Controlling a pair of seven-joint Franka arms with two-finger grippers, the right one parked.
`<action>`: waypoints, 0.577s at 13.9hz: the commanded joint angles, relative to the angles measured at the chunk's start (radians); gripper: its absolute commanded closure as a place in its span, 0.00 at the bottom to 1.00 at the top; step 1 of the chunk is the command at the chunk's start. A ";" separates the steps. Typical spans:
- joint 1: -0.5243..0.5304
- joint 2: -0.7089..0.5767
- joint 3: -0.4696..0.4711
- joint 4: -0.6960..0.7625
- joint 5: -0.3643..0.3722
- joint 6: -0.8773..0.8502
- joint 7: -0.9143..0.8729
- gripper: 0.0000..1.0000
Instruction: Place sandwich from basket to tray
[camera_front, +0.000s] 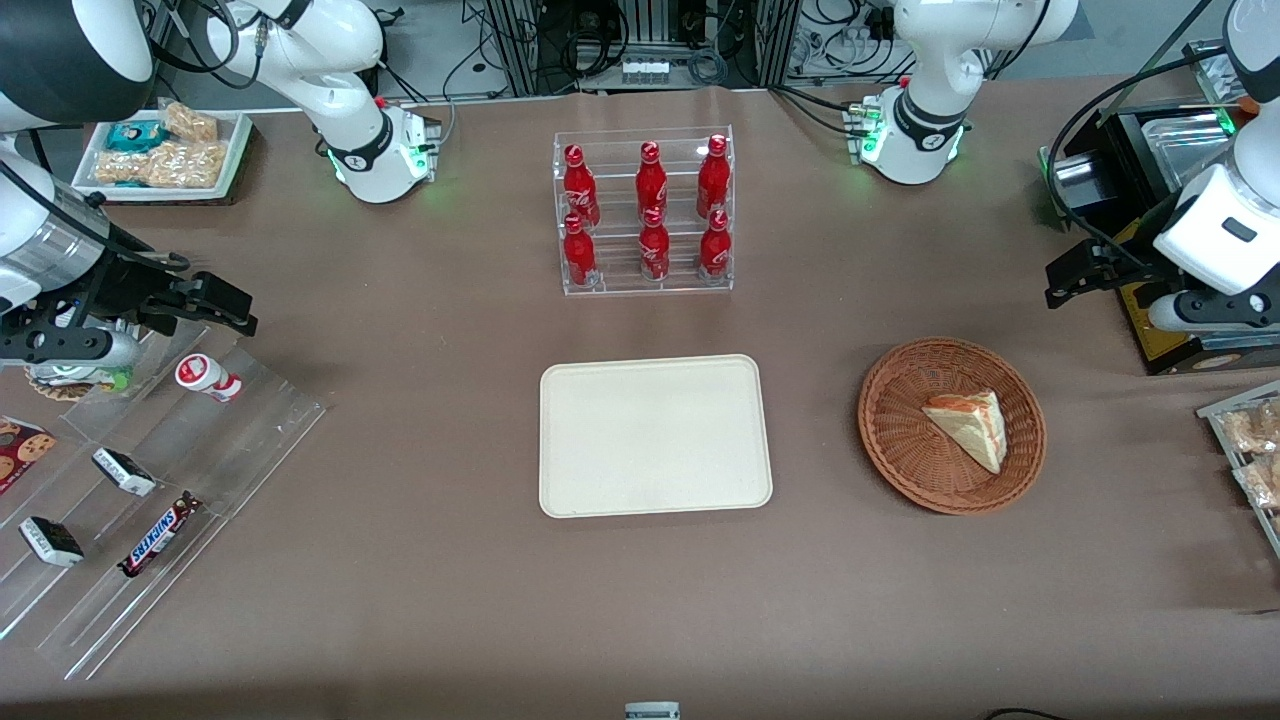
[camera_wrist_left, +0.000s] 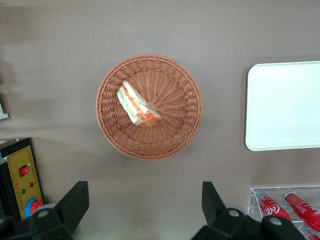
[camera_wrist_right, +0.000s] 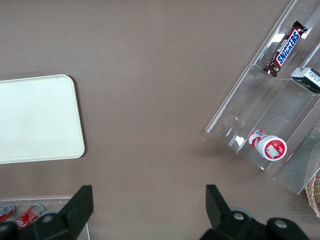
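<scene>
the gripper (camera_front: 1075, 275), fingers apart and empty, hangs at the front view's right edge; the sandwich (camera_front: 968, 427) lies lower, in the basket (camera_front: 900, 440), its long axis diagonal.

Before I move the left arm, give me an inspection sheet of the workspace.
Surface: brown table, flat.
Job's things: sandwich lies in basket; tray beside it, bare.
Clutter: rack of red bottles farther from the front camera than the tray; acrylic rack with Snickers bar toward the parked arm's end.
End effector: left end effector open, raised, off the basket, holding nothing.
Cables: black cable on the working arm.
Surroundings: yellow control box near the basket.
</scene>
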 joint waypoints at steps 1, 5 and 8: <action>0.005 0.007 -0.003 0.025 0.004 -0.037 0.027 0.00; 0.005 0.016 -0.003 0.018 0.018 -0.046 0.017 0.00; 0.005 0.016 -0.003 -0.001 0.018 -0.068 0.017 0.00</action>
